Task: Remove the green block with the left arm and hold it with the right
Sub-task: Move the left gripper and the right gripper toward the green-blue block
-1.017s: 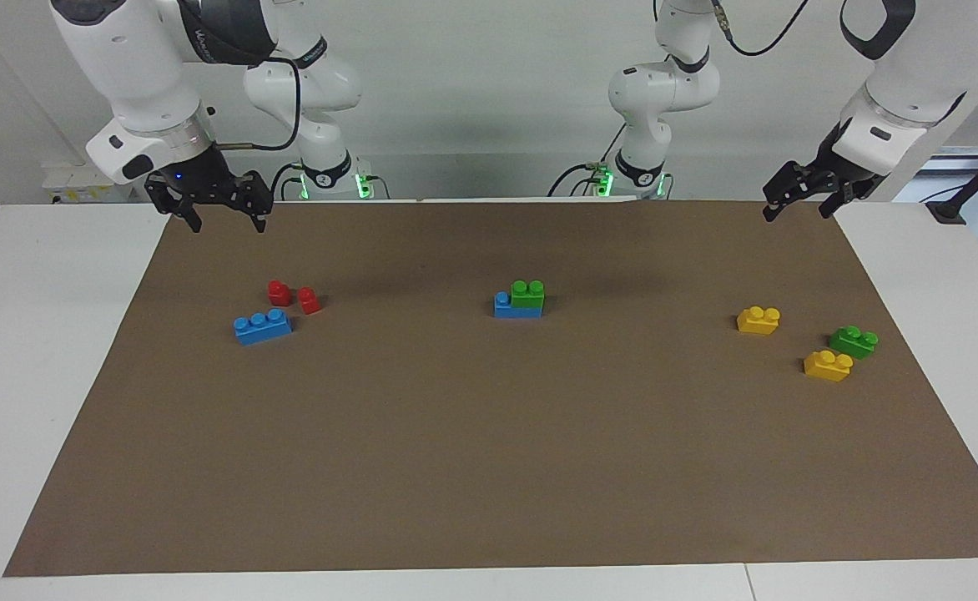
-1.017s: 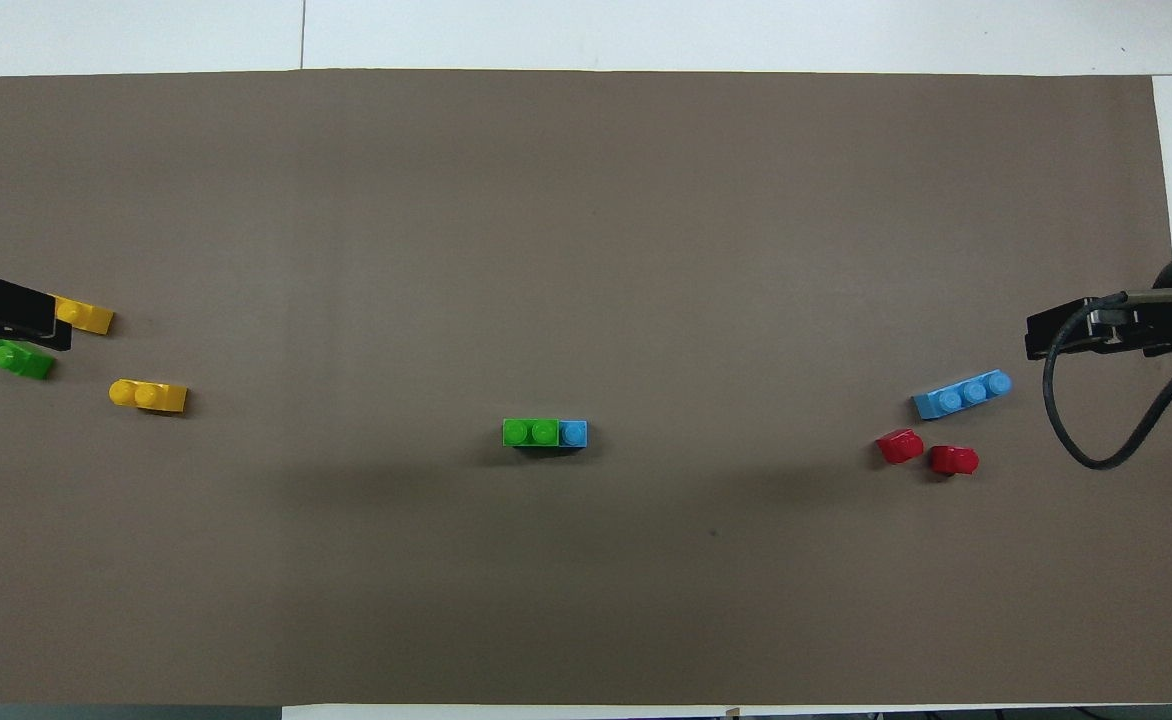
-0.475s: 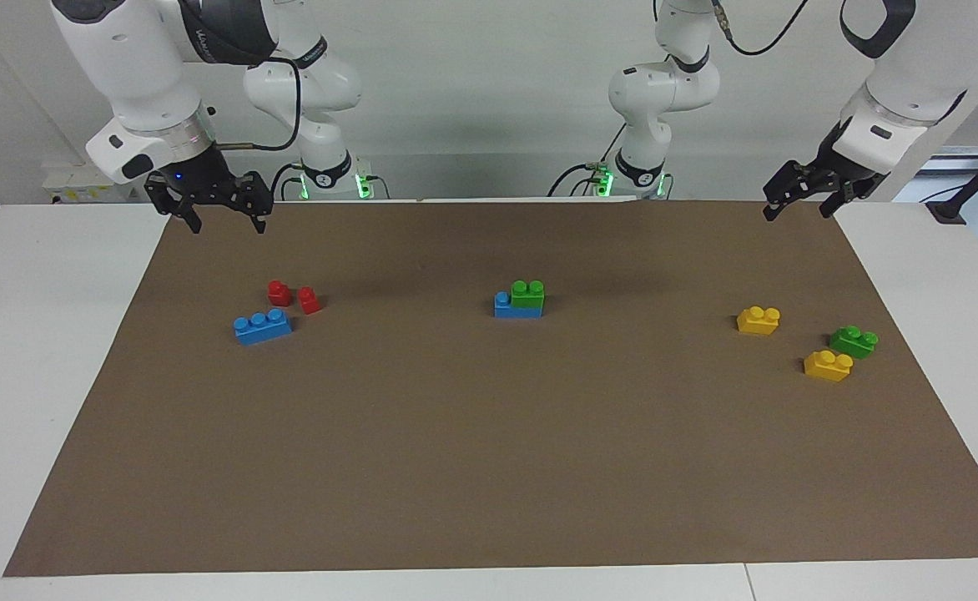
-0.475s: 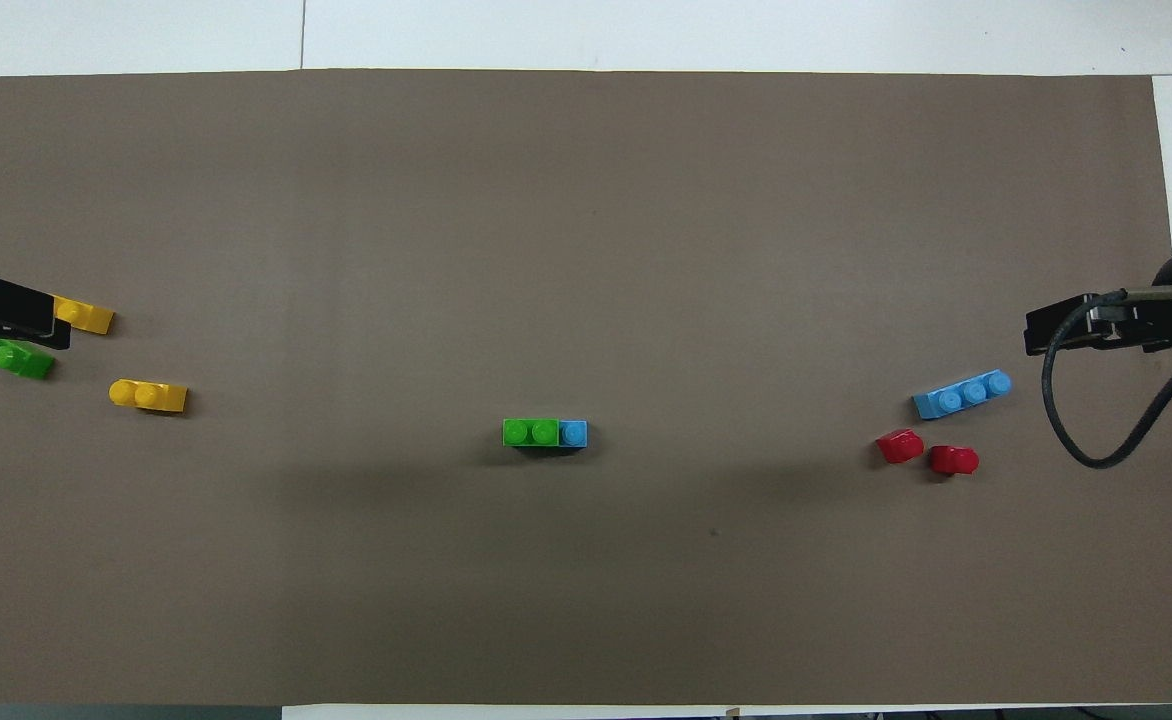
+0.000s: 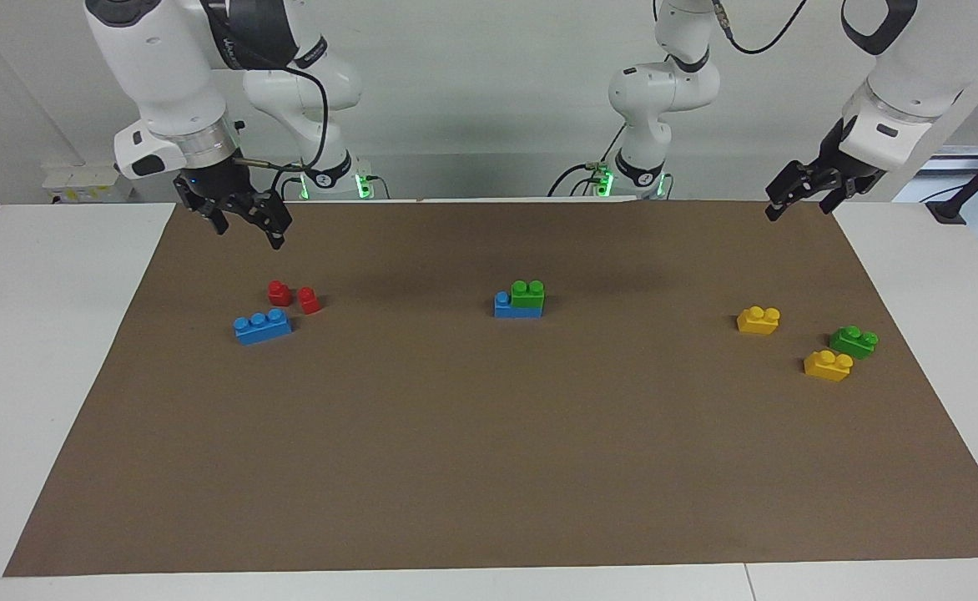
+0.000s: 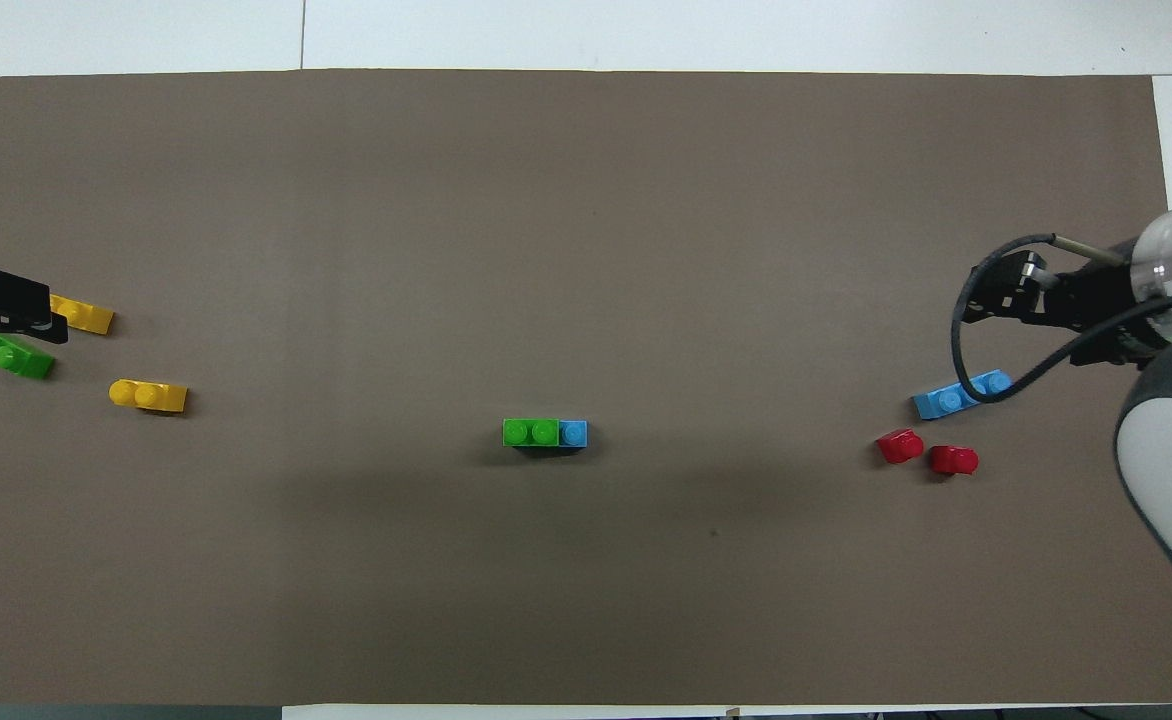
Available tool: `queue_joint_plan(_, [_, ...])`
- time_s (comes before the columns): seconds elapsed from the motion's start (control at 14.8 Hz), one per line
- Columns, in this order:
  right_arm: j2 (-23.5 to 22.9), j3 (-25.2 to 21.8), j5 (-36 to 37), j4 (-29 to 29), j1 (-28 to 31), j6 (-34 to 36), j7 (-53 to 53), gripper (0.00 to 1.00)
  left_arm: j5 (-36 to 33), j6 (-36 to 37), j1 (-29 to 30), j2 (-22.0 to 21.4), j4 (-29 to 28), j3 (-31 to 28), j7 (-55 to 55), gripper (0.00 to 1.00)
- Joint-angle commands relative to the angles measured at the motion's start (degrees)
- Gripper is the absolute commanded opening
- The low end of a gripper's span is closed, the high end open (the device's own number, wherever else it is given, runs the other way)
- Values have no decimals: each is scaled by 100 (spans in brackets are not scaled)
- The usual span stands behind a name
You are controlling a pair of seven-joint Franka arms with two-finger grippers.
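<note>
A green block (image 5: 527, 293) with two studs sits pressed onto a blue brick (image 5: 516, 310) in the middle of the brown mat (image 5: 489, 467); both also show in the overhead view, the green block (image 6: 530, 432) and the blue brick (image 6: 573, 433). My right gripper (image 5: 249, 234) hangs open and empty over the mat at the right arm's end, well apart from the stack; it also shows in the overhead view (image 6: 996, 300). My left gripper (image 5: 798, 209) hangs open and empty over the mat's corner at the left arm's end.
A second loose green brick (image 5: 854, 340) and two yellow bricks (image 5: 758, 320) (image 5: 827, 365) lie at the left arm's end. Two red bricks (image 5: 279, 292) (image 5: 310, 300) and a loose blue three-stud brick (image 5: 262, 325) lie at the right arm's end.
My right arm has swung toward the middle of the table and its gripper has turned. My left gripper has stayed in place. No brick has moved.
</note>
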State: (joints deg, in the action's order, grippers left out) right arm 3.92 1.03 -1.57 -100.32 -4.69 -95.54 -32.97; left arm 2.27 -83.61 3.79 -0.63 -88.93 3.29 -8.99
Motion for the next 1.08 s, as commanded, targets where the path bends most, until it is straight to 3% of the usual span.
queue_joint_plan(0.0, [-22,12,-545,-198,-233,-167,-1872,100,-43,-295,-62,-280,-448,40,-1013,100])
queue_joint_plan(0.47, [-338,12,-1635,-664,-893,-1158,-5426,100,-16,-760,-773,-526,-1019,40,-4184,100])
queue_joint_plan(0.75, [-497,12,-2267,-1146,-1147,-1861,-5808,100,-16,-1630,-1449,-825,-1775,40,-6522,100])
queue_joint_plan(1.02, [-611,12,-3215,-1718,-1446,-2960,-5957,100,-16,-1999,-1995,-834,-2075,40,-7966,100])
